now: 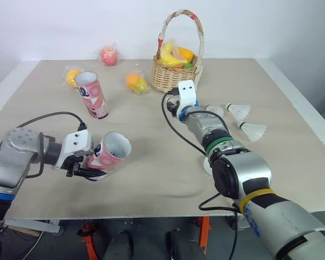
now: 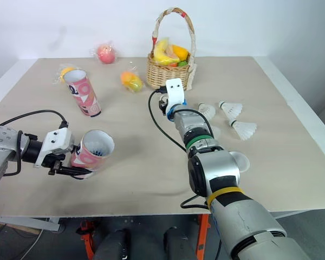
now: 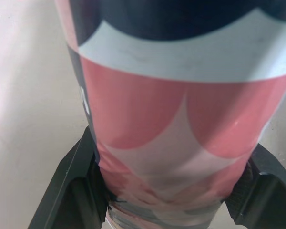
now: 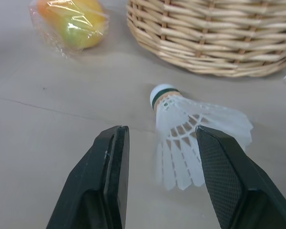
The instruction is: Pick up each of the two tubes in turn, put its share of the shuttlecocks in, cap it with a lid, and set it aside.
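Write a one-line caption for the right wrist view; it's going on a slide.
Open right pincer poised at a shuttlecock lying near the wicker basket.

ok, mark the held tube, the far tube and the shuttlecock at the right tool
held tube [image 1: 104,157]: left eye view, patterned wall below the mouth.
far tube [image 1: 93,97]: left eye view, middle of its side.
shuttlecock [image 4: 186,119]: right wrist view, feather skirt.

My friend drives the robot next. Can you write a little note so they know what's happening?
Left gripper: shut on a tube, held tilted, front left.
Right gripper: open, a shuttlecock just ahead, by the basket.
Second tube stands open, back left; other shuttlecocks and a lid lie right of that arm.
Done: nothing capped.
Left: fill, cap, set aside both.
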`<action>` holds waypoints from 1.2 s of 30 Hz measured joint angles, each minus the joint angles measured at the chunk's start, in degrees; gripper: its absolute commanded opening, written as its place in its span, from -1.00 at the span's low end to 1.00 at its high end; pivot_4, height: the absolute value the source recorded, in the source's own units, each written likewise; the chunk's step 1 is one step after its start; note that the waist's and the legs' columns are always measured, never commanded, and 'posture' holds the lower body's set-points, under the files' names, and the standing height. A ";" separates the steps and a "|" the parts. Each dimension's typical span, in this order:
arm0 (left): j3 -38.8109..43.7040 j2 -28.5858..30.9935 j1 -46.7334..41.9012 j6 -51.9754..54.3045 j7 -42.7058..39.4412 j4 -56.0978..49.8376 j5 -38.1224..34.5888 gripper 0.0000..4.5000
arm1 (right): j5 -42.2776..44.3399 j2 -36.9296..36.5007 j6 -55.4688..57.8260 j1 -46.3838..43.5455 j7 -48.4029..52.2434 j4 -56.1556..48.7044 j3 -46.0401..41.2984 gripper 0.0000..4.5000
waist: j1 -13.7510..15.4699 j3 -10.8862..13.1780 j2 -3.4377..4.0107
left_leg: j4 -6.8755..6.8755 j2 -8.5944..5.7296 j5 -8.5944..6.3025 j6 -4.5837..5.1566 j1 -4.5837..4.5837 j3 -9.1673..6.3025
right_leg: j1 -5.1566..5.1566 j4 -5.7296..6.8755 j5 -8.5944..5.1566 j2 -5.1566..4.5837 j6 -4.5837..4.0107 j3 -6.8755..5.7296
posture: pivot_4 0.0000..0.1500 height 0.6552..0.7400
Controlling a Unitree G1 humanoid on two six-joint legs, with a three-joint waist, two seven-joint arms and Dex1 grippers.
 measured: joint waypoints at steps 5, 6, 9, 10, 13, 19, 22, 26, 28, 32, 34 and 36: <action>0.00 -0.02 0.00 0.00 0.02 0.03 0.02 0.19 | -0.07 0.56 -0.01 0.50 -0.76 0.22 -0.32 0.10 | 0.00 0.00 0.00 | 0.00 0.00 0.00 0.00 0.00 0.00 | 0.00 0.00 0.00 0.01 0.00 0.00 | 1.00 1.00; 0.00 -0.05 0.00 0.00 0.02 0.03 0.02 0.19 | -0.09 0.84 -0.01 0.77 -0.86 0.35 -0.32 0.10 | 0.00 0.00 0.00 | 0.00 0.00 0.00 0.00 0.00 0.00 | 0.00 0.00 0.00 0.00 0.00 0.00 | 1.00 1.00; -0.05 -0.11 0.00 0.00 0.02 0.06 0.03 0.19 | -0.14 1.49 -0.10 0.97 -1.25 0.60 -0.32 -0.17 | 0.00 0.00 0.00 | 0.00 0.00 0.00 0.00 0.00 0.00 | 0.00 0.00 0.01 0.00 0.01 0.00 | 1.00 1.00; -0.05 -0.12 -0.01 0.00 0.02 0.06 0.03 0.19 | -0.16 1.58 -0.13 0.97 -1.28 0.60 -0.31 -0.28 | 0.00 0.00 0.00 | 0.00 0.00 0.00 0.00 0.00 0.00 | 0.00 0.00 0.01 0.00 0.01 0.00 | 1.00 1.00; -0.13 -0.37 -0.08 0.01 0.06 0.10 0.10 0.19 | -0.73 2.25 -0.64 0.98 -2.23 0.87 -0.04 -0.86 | 0.04 0.00 0.00 | 0.01 -0.01 0.00 0.00 0.00 0.00 | 0.01 0.00 0.00 -0.01 0.01 0.00 | 1.00 1.00; -0.27 -0.46 -0.20 0.05 0.09 0.07 0.11 0.19 | -1.69 2.10 -1.55 1.47 -3.04 1.45 0.16 -0.97 | 0.08 0.00 0.00 | 0.01 -0.07 0.00 0.00 0.00 0.00 | 0.03 0.00 -0.02 -0.08 0.06 0.00 | 1.00 1.00; -0.28 -0.52 -0.20 0.14 0.14 0.06 0.10 0.19 | -1.95 1.43 -2.38 1.50 -2.74 1.45 0.18 -0.97 | 0.08 0.00 0.00 | 0.01 -0.08 0.00 0.00 0.00 0.00 | 0.03 0.00 -0.03 -0.09 0.08 0.00 | 1.00 1.00; -0.24 -0.61 -0.19 0.63 0.20 0.01 0.07 0.19 | -2.51 -0.52 -5.13 1.69 2.70 1.17 1.06 -0.97 | 0.07 0.00 0.00 | 0.01 -0.10 0.00 0.00 0.01 0.00 | 0.05 0.00 -0.04 -0.10 0.11 0.00 | 1.00 1.00; -0.21 -0.65 -0.16 0.63 0.22 -0.01 0.08 0.19 | -2.57 -1.39 -7.33 2.65 6.94 -0.52 1.62 -0.97 | 0.08 0.00 0.00 | 0.01 -0.10 0.00 0.00 0.01 0.00 | 0.05 0.00 -0.04 -0.10 0.13 0.00 | 1.00 1.00; -0.22 -0.92 -0.20 0.61 0.29 0.02 0.11 0.19 | -2.52 -3.27 -10.57 4.60 14.11 -5.51 3.29 -0.97 | 0.17 0.00 0.00 | 0.03 -0.11 0.00 0.00 0.01 -0.01 | 0.07 0.00 -0.05 -0.11 0.15 -0.01 | 1.00 1.00; -0.55 -1.35 -0.58 0.56 0.30 0.02 0.22 0.19 | -2.24 -5.55 -12.39 9.88 21.56 -16.06 5.67 -0.97 | 0.39 0.00 0.00 | 0.04 -0.19 0.00 0.00 0.00 -0.06 | 0.13 -0.02 -0.11 -0.19 0.24 -0.02 | 1.00 1.00; -0.83 -1.62 -0.89 0.55 0.26 0.04 0.33 0.19 | -2.06 -7.74 -12.51 14.60 26.70 -25.16 7.75 -0.97 | 0.48 0.00 0.01 | 0.05 -0.30 0.00 0.00 -0.02 -0.08 | 0.15 -0.02 -0.16 -0.30 0.32 -0.02 | 1.00 1.00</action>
